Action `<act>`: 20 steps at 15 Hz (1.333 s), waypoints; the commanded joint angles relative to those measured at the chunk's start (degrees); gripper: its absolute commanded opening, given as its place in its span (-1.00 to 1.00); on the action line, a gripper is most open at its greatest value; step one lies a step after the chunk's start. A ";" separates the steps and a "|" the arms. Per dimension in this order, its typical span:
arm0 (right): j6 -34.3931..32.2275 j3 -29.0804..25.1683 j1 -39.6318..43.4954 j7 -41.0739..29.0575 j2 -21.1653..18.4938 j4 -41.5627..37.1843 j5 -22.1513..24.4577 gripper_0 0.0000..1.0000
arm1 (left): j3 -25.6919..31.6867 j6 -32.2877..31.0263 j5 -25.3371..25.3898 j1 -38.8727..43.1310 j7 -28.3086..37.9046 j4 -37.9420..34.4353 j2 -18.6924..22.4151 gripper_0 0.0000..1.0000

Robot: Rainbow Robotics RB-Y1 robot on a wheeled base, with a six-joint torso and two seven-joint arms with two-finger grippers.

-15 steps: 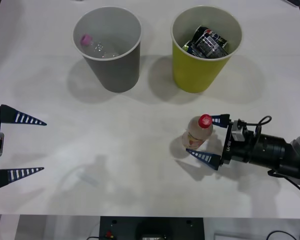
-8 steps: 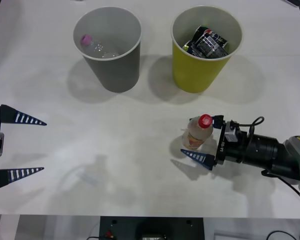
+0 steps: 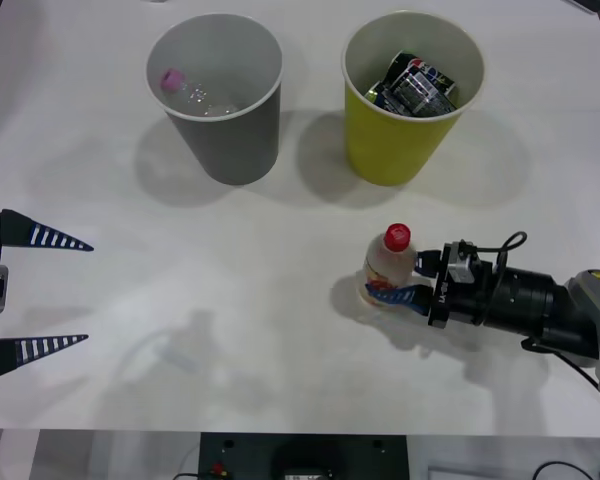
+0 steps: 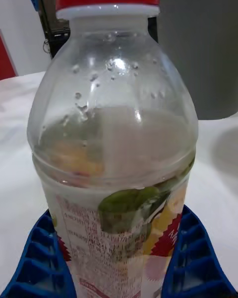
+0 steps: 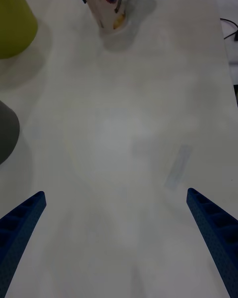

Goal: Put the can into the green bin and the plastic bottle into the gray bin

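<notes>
The plastic bottle (image 3: 388,265), clear with a red cap, stands upright on the white table right of centre. My right gripper (image 3: 398,278) is shut on the bottle's lower body, coming in low from the right. Up close, both blue fingers (image 4: 191,251) press against the labelled sides of the bottle (image 4: 116,144). The green bin (image 3: 395,150) stands at the back right with a dark can (image 3: 417,85) lying inside. At the back centre-left is the gray bin (image 3: 235,145). My left gripper (image 3: 87,293) is open at the table's left edge.
A clear pink-capped bottle (image 3: 193,93) lies inside the gray bin. From the left wrist, open white tabletop (image 5: 124,129) stretches toward the bottle's base (image 5: 106,11), with the green bin (image 5: 12,21) and gray bin (image 5: 6,132) at one side.
My right gripper slid left around the bottle and its fingers closed on the bottle's lower body. The bottle shifted slightly left. The left arm has not moved.
</notes>
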 commanded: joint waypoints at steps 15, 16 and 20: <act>-0.68 -0.87 0.52 -32.87 -9.26 -23.40 17.67 -1.00 | 0.00 0.00 0.00 0.00 0.00 0.00 0.00 0.96; -0.32 -0.87 1.05 -37.09 -10.13 -26.21 18.02 -1.00 | 0.00 0.00 0.00 0.00 0.00 0.00 0.00 0.95; 1.26 -0.87 3.42 -53.79 -12.95 -39.74 23.65 -1.00 | 0.00 0.00 0.00 0.00 0.00 0.00 0.00 0.96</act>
